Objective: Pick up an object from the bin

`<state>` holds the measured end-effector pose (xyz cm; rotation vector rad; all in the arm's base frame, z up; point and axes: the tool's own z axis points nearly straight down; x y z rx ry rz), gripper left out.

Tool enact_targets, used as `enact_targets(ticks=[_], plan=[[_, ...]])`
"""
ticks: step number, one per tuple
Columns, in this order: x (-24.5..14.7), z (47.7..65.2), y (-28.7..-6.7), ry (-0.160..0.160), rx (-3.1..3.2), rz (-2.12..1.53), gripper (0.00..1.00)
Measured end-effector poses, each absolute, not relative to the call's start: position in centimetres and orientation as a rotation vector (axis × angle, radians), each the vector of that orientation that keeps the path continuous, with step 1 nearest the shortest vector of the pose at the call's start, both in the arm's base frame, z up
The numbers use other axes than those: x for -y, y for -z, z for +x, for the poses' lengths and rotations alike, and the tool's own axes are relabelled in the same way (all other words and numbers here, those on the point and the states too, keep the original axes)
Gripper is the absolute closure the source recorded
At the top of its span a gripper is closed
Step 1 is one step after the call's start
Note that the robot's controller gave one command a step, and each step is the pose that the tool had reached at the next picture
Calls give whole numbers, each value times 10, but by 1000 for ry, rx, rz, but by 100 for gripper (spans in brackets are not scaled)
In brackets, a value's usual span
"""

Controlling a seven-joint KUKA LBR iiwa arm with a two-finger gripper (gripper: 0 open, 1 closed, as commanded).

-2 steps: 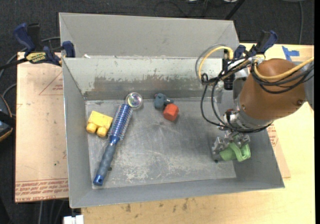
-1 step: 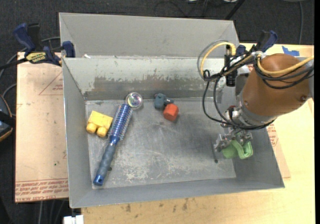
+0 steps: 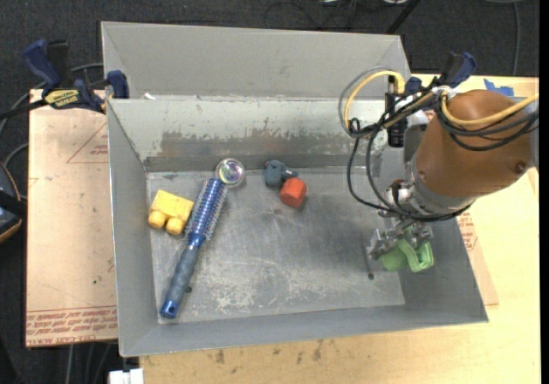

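Risk: slip or wedge on lift. Green lump (image 3: 412,258) low against right wall of bin (image 3: 283,267), near front-right corner, little room wall-side. Risk too of scraping sloped wall. Gripper (image 3: 397,243) right upon green lump, pointing down; cannot tell whether wide or narrow. Arm in over right rim, wrist steeply down.

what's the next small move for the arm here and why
Probably a short, straight raise, to see whether the green piece comes up with it. The pincer sits right down on that piece, close to the right wall of the bin, so moving sideways risks a bump. The red block, yellow block and blue brush lie well off to the left.
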<state>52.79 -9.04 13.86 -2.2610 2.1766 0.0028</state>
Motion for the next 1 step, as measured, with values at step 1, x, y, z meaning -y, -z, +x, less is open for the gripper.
enact_targets(ticks=[1], plan=[[89, 529, -160, 1, -2181, -2256, 100]])
